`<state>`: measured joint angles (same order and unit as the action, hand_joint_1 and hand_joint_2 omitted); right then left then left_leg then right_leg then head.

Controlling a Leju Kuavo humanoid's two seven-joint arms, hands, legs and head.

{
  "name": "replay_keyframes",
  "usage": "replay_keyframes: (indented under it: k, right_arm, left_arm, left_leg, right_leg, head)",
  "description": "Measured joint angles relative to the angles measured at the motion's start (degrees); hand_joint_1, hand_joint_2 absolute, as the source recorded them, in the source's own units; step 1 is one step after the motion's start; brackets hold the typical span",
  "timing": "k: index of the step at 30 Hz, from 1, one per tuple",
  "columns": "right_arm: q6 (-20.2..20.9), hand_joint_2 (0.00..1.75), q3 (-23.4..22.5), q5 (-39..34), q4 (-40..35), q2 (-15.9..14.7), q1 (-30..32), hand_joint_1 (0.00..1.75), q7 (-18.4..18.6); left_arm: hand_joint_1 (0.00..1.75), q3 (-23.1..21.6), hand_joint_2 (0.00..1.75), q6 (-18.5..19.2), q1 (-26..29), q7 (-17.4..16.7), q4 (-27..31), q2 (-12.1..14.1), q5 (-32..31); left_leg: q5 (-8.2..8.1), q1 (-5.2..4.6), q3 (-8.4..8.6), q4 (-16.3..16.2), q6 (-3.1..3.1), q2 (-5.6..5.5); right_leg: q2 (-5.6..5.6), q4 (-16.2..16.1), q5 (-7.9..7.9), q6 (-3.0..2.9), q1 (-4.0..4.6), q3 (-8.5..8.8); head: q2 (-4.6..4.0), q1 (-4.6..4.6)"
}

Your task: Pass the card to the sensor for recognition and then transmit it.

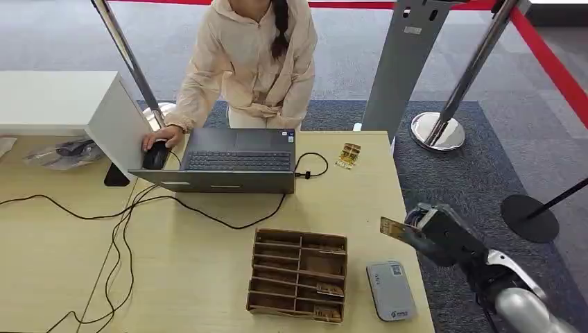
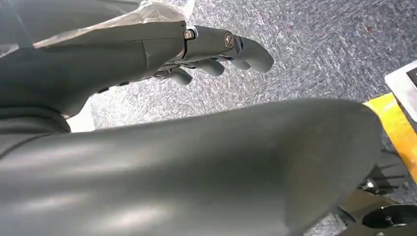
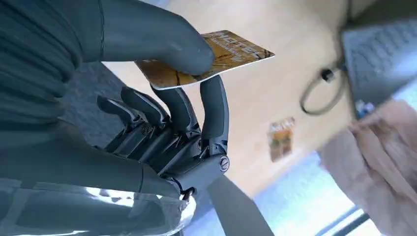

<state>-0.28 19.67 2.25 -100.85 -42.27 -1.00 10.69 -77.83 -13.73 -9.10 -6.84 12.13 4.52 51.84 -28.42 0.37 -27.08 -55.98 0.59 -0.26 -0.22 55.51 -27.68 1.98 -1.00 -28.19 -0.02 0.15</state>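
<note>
Right hand (image 1: 438,232) pinching gold card (image 1: 392,227) between thumb and fingers (image 3: 212,105), card held off the table edge, above and beyond grey sensor (image 1: 391,290), left hand (image 2: 216,51) empty over carpet, fingers loosely curled, laptop (image 1: 232,161) farther back.

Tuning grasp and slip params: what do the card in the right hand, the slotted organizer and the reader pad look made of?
Card: likely glossy plastic; thin, stiff, printed gold, pinched by the right hand.
Slotted organizer: looks like brown cardboard or thin wood; matte, with flat dividers.
Reader pad: probably molded plastic; smooth grey shell with rounded corners.
</note>
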Motion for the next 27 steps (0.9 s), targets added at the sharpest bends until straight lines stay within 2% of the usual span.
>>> replay_keyframes:
  k: [2, 9, 13, 19, 27]
  right_arm:
    - [-0.4, 1.75, -1.3, 0.5, -1.3, 0.3, -1.2, 1.75, 0.2]
    - [-5.3, 1.75, -7.2, 1.8, -8.6, 2.9, -9.1, 1.75, 2.4]
    - [-6.9, 1.75, -9.0, 1.9, -11.6, 4.5, -12.0, 1.75, 2.6]
    - [-8.2, 1.75, -9.2, 2.3, -14.1, 7.3, -15.2, 1.75, 2.1]
    - [-8.6, 1.75, -6.7, 6.3, -14.7, 11.3, -19.3, 1.75, 3.0]
  left_arm:
    - [0.00, 0.0, 0.00, 0.0, 0.0, 0.1, 0.0, 0.0, -0.1]
    - [0.00, 0.0, 0.00, -0.1, 0.0, 0.7, 0.0, -0.4, -1.0]
    - [0.00, 0.0, 0.00, -0.1, 0.0, 0.7, 0.0, -0.7, -1.4]
    - [0.00, 0.0, 0.00, -0.3, -0.1, 1.0, 0.0, -1.1, -1.9]
    - [0.00, 0.0, 0.00, -0.2, -0.4, 1.3, 0.0, -1.7, -2.9]
  left_leg:
    - [0.00, 0.00, -0.01, 0.0, 0.00, 0.00]
    - [0.00, 0.00, 0.00, 0.0, 0.00, -0.01]
    - [0.00, 0.00, -0.02, 0.0, 0.00, -0.01]
    - [0.00, 0.00, -0.03, 0.0, 0.00, -0.01]
    - [0.01, 0.01, -0.05, 0.0, 0.00, -0.01]
  right_leg:
    - [0.00, 0.0, 0.00, 0.00, 0.00, 0.00]
    - [0.00, 0.0, 0.00, 0.00, 0.00, 0.00]
    - [0.00, 0.0, 0.00, 0.00, 0.00, 0.00]
    - [0.00, 0.0, 0.00, 0.00, 0.00, 0.00]
    - [0.00, 0.0, 0.00, 0.00, 0.00, 0.01]
  head:
    - [0.00, 0.00]
    - [0.00, 0.00]
    - [0.00, 0.00]
    - [0.00, 0.02]
    - [0.00, 0.00]
